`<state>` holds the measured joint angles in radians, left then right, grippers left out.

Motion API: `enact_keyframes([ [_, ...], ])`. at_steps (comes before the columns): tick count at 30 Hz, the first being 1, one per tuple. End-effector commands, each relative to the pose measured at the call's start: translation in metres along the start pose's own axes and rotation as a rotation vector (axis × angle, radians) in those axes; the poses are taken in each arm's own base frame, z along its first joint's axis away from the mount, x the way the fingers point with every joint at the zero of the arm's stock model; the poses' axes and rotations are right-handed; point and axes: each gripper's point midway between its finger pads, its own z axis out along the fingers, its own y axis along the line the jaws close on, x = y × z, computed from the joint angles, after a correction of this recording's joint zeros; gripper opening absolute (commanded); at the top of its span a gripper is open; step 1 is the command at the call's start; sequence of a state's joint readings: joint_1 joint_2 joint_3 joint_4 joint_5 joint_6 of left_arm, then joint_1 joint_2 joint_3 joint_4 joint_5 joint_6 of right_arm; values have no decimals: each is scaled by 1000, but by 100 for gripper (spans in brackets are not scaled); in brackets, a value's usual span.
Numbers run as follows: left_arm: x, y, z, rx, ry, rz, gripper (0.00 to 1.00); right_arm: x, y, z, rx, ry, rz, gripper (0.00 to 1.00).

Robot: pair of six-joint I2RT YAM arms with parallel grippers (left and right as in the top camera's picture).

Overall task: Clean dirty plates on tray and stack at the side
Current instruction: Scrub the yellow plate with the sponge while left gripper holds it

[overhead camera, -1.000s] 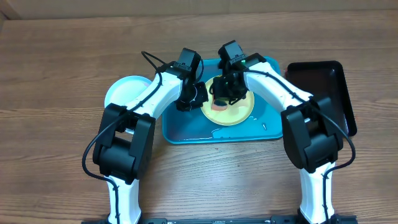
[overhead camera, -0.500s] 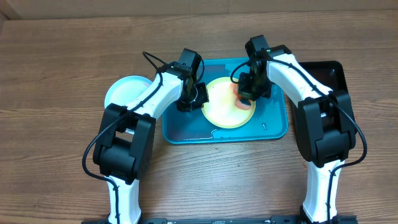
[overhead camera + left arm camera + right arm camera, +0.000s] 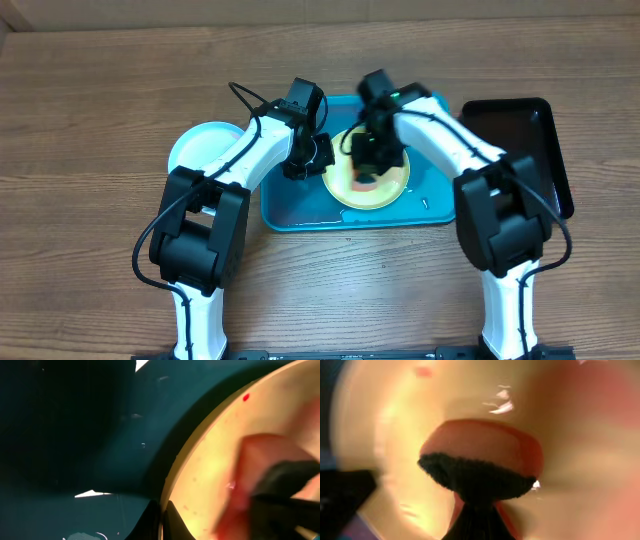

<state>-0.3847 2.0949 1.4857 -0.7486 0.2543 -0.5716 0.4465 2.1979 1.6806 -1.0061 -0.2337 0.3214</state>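
A pale yellow dirty plate (image 3: pixel 388 188) lies in the middle of the teal tray (image 3: pixel 290 207). My left gripper (image 3: pixel 324 160) is shut on the plate's left rim (image 3: pixel 172 485), with the thin dark fingertips (image 3: pixel 169 521) either side of the edge over the tray floor (image 3: pixel 70 435). My right gripper (image 3: pixel 368 165) is shut on a red sponge with a black scouring face (image 3: pixel 480 462), pressed onto the plate (image 3: pixel 580 470). Small red specks (image 3: pixel 246 397) remain on the plate. The sponge (image 3: pixel 260 475) shows blurred in the left wrist view.
A light blue plate (image 3: pixel 196 146) rests on the wooden table left of the tray, partly under my left arm. A smaller black tray (image 3: pixel 520 135) sits to the right. Wet patches (image 3: pixel 352 213) lie on the teal tray's near side.
The right gripper swept the sponge to the plate's right side, then back near its middle. The left gripper kept its hold on the rim.
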Motion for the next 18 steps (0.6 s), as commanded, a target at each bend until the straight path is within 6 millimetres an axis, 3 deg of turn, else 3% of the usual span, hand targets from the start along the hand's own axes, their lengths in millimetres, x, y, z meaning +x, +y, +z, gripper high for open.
enact_keyframes([
  [1,-3,-1,-2,9,-7,14,4,-7,9,8,-40,-14,45,4],
  [11,-3,-1,-2,9,-7,14,4,-39,21,8,-101,-134,119,4],
  [18,-1,0,-2,3,1,14,4,-48,-19,3,8,-170,269,4],
])
